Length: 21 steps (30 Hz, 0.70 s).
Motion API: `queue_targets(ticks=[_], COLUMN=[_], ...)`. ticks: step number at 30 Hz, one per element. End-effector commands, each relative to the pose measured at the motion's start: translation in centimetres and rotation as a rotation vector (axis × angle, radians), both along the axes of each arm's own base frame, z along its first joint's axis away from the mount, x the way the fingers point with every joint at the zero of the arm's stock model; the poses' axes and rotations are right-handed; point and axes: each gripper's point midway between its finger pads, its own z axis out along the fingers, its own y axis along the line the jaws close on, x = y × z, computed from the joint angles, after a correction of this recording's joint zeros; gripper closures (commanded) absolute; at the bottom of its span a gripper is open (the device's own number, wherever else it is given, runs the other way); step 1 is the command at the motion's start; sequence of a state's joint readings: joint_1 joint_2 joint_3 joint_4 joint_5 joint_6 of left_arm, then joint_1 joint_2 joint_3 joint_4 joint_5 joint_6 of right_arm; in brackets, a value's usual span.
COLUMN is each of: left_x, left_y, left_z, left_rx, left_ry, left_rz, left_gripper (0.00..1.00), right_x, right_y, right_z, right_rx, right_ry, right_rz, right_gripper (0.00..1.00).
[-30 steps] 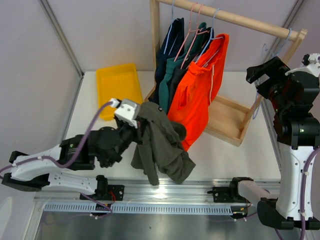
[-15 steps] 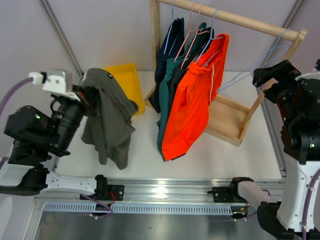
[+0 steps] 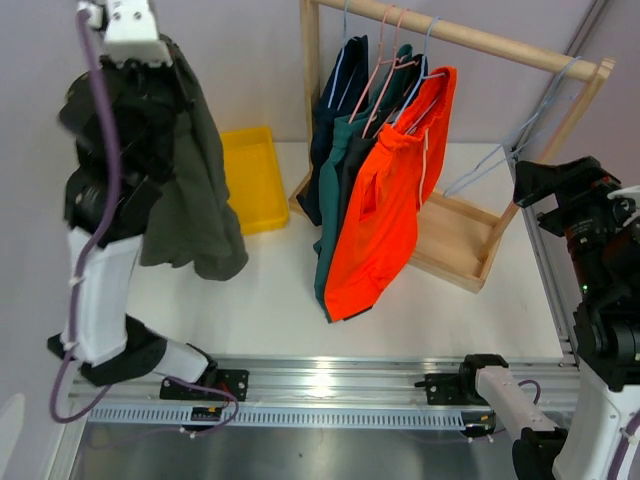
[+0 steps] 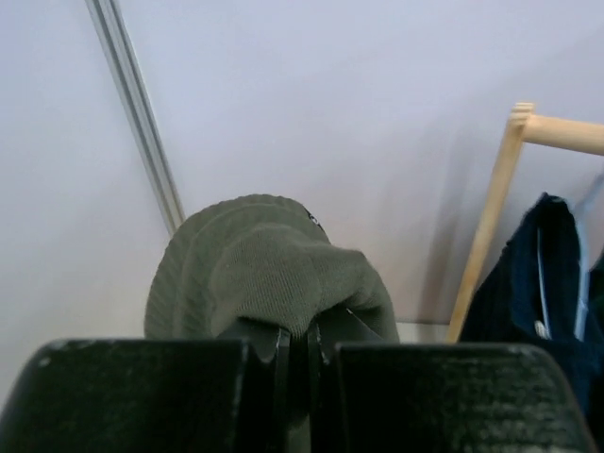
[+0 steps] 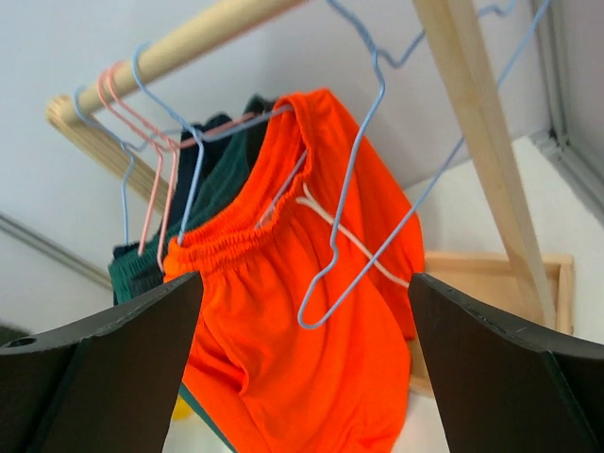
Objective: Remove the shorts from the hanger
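Observation:
My left gripper (image 3: 166, 64) is raised high at the far left, shut on the olive green shorts (image 3: 192, 190), which hang free above the table. In the left wrist view the jaws (image 4: 300, 332) pinch a fold of this olive fabric (image 4: 264, 269). The orange shorts (image 3: 385, 215), teal shorts (image 3: 340, 165), black shorts (image 3: 355, 150) and navy shorts (image 3: 335, 95) hang on hangers on the wooden rack (image 3: 480, 40). My right gripper (image 3: 548, 182) is open and empty at the rack's right end. An empty blue hanger (image 5: 373, 189) dangles in front of its wide jaws (image 5: 304, 283), with the orange shorts (image 5: 283, 377) behind.
A yellow tray (image 3: 252, 175) lies on the table left of the rack. The rack's wooden base tray (image 3: 460, 235) and right post (image 5: 477, 160) stand close to my right gripper. The enclosure's wall frame (image 4: 142, 123) is behind my left gripper.
My left arm has swung the olive shorts from low near the table's front up and to the far left. My right gripper has risen a little beside the rack's right post.

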State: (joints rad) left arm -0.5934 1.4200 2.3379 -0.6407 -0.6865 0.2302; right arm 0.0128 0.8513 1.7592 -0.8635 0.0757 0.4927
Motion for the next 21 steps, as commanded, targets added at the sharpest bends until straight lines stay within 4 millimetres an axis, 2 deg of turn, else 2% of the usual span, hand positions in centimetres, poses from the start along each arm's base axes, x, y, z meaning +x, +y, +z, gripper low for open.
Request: queue_targets(ticks=[1,2,3,4,6,7,9,10,11,13,14,16,19,20,21], left_x=[7.3,8.6,9.1,12.3,15.1,14.9,17.2,17.8,19.1,20.4,21.5,22.4,24.1,24.6,24.4], left_y=[-1.3,-0.9,0.4,-0.1,1.1,1.5,1.1,1.0,0.7,0.9,0.8,1.4,1.6,1.7,2.2], left_z=[-3.6,-4.0,-2.9,-4.8,-6.1,-3.7,-4.7,-4.9,-6.0,-7.0,-8.5,-9.6,-13.4,-15.3,-14.9], left_rx=[-0.072,-0.075,-0.089,-0.075,-0.082,-0.095,-0.09,-0.081,-0.072,-0.049,-0.04,-0.046,-0.037,-0.035,-0.042], left_ry=[0.071,0.072,0.037,0.085,0.112,0.048,0.041,0.04,0.056,0.073,0.102,0.124,0.204,0.243,0.226], left_rz=[-0.113,-0.1,-0.067,-0.063,-0.034,-0.045,-0.067,-0.066,-0.065,-0.047,-0.039,-0.018,0.0,0.01,0.035], left_gripper=[1.0,1.0,1.0,1.0,1.0,1.0,1.0,1.0,1.0,1.0,1.0,1.0,1.0,1.0,1.0], right_x=[1.5,1.5,1.6,1.7,2.0,2.0,2.1,2.2,2.1,2.4,2.7,3.0,3.3,3.3,3.5], right_y=[1.9,2.1,2.2,2.3,2.1,2.2,1.9,1.9,2.0,2.0,2.0,2.0,2.0,2.0,2.1], right_z=[-1.5,-1.7,-1.9,-2.3,-3.2,-3.4,-3.9,-4.1,-4.2,-4.6,-4.9,-5.3,-5.7,-5.8,-6.1], right_rx=[-0.005,-0.007,-0.011,-0.014,-0.032,-0.037,-0.056,-0.06,-0.06,-0.061,-0.061,-0.061,-0.055,-0.055,-0.052], right_ry=[0.033,0.037,0.041,0.049,0.066,0.072,0.082,0.085,0.085,0.091,0.098,0.109,0.112,0.112,0.12], right_rz=[0.11,0.121,0.127,0.133,0.124,0.127,0.11,0.109,0.112,0.112,0.114,0.113,0.113,0.113,0.113], right_gripper=[0.0,0.0,0.01,0.01,0.01,0.01,0.01,0.01,0.01,0.0,0.01,0.01,0.01,0.01,0.01])
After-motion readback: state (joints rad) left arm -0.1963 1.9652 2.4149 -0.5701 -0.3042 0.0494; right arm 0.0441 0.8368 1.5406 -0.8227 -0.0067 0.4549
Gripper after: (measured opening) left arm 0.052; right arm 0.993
